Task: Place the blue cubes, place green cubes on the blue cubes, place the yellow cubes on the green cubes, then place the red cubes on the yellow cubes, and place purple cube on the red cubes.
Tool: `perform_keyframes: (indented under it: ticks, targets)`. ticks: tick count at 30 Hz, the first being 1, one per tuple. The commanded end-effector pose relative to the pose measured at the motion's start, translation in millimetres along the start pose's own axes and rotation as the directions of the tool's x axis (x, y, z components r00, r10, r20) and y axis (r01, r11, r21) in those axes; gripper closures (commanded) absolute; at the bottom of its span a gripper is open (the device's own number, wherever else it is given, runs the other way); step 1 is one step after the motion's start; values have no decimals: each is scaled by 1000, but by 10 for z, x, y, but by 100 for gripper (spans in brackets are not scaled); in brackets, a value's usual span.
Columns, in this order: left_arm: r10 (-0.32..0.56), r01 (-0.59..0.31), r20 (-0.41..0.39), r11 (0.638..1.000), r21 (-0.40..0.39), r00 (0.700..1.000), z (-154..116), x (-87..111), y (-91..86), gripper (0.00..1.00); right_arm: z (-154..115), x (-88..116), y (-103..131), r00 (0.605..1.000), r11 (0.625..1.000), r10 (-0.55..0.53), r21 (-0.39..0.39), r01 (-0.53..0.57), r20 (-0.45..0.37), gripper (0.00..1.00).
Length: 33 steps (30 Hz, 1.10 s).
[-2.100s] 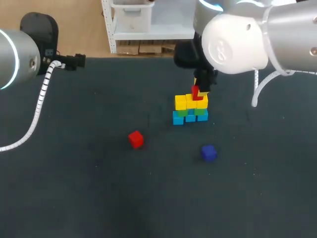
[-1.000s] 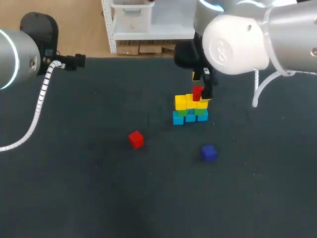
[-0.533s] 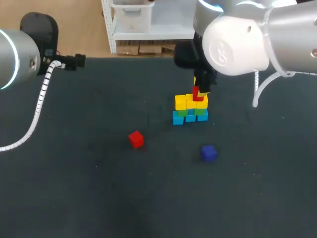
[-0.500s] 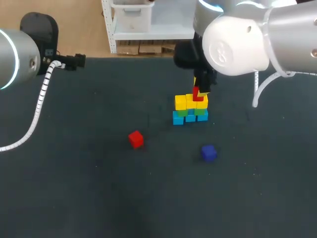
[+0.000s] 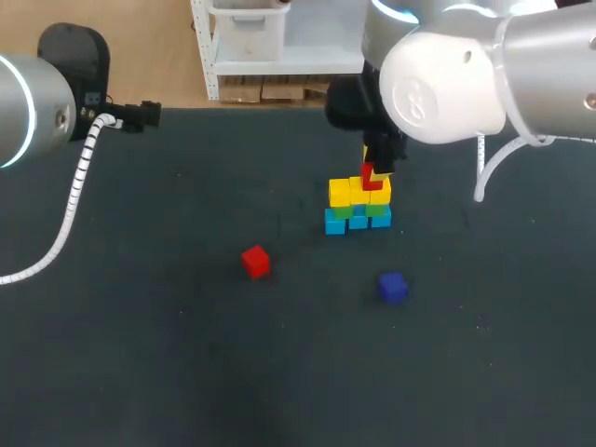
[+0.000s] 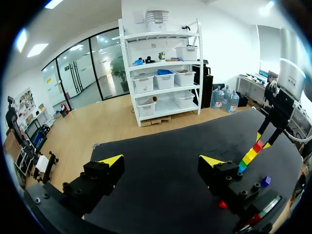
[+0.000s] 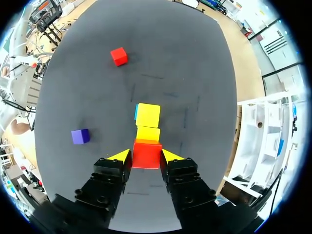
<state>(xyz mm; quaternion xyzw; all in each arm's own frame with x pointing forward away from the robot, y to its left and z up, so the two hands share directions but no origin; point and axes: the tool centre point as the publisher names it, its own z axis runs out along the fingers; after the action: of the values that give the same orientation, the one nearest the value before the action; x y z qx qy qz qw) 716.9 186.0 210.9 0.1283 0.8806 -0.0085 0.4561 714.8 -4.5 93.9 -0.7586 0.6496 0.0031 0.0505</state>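
A small pyramid stands at mid-table: blue cubes [image 5: 346,223] at the base, green cubes [image 5: 365,211] on them, yellow cubes [image 5: 348,192] above. On the yellow row's right end sits a red cube [image 5: 370,175], and my right gripper [image 5: 375,166] is shut on it from above. In the right wrist view both fingers press the sides of the red cube [image 7: 146,153], with yellow cubes [image 7: 147,116] just ahead. A second red cube [image 5: 255,262] and the purple cube [image 5: 392,287] lie loose on the mat. My left gripper [image 6: 162,161] hangs open and empty, far off at the table's back left.
The loose red cube [image 7: 118,56] lies front-left of the stack, the purple cube [image 7: 80,136] front-right. The dark mat [image 5: 168,354] covers the whole table. My left arm's white cable [image 5: 76,191] hangs over the mat's left part.
My right gripper has not moved and is shut on the red cube atop the yellow row. The left arm and the loose cubes have not moved.
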Motion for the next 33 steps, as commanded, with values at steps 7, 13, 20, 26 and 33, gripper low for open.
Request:
perform_keyframes:
  ticks: [7, 13, 20, 26, 33]
  targets:
    - [2, -2, -3, 1000, 9, 1000, -2, -7, 22, 0, -25, 13, 13, 1000, 1000, 9, 7, -9, 2, 16]
    - [2, -2, -3, 1000, 9, 1000, -2, -7, 22, 0, -48, 28, 13, 1000, 1000, 24, 19, -24, 7, 0]
    - [2, -2, -3, 1000, 9, 1000, -2, -7, 22, 0, -331, 182, -66, 991, 988, 113, 98, -121, 78, 0]
    - [2, -2, -3, 1000, 9, 1000, -2, -7, 22, 0, -569, 379, -114, 977, 966, 185, 164, -201, 108, 0]
    - [2, -2, -3, 1000, 9, 1000, -2, -7, 22, 0, -790, 671, -215, 935, 910, 310, 229, -344, 173, 0]
